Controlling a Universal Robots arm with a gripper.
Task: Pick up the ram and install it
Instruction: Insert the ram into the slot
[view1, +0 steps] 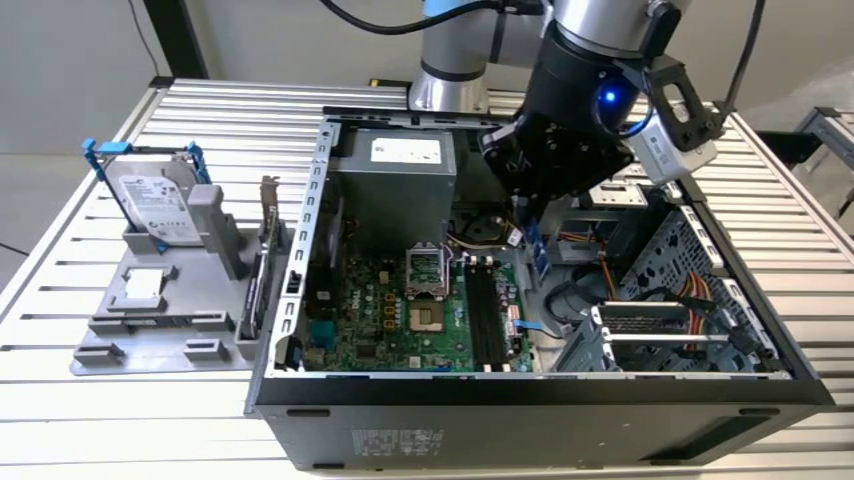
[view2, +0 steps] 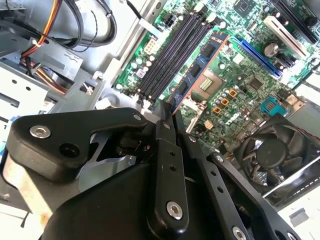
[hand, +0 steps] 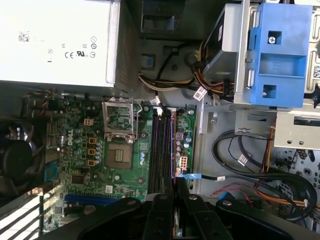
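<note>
The ram (view2: 200, 67), a thin stick with dark chips, is clamped edge-on between the closed fingers of the pincer (view2: 167, 111), so that its long lower edge faces the board and can meet a slot lengthwise. In the second wrist view it runs out from the fingertips parallel to, and just beside, the black memory slots (view2: 172, 55); whether it touches one yet cannot be told. In the first wrist view the pincer (hand: 173, 184) sits in line with the near end of those slots (hand: 162, 150), which lie between the bare processor socket (hand: 119, 156) and the metal wall of the case. In the exterior view the pincer (view1: 523, 215) hangs over the far right part of the motherboard (view1: 387, 320), inside the open computer case (view1: 534, 395), with the stick (view1: 511, 236) showing as a small bluish sliver below it. The case lies on its side, which turns the board face-up and gives access from above. To the exterior view's left, a grey holder (view1: 160, 320) on the slatted table (view1: 54, 280) props a silver hard drive (view1: 154, 205) in its blue frame upright, right beside the case.
</note>
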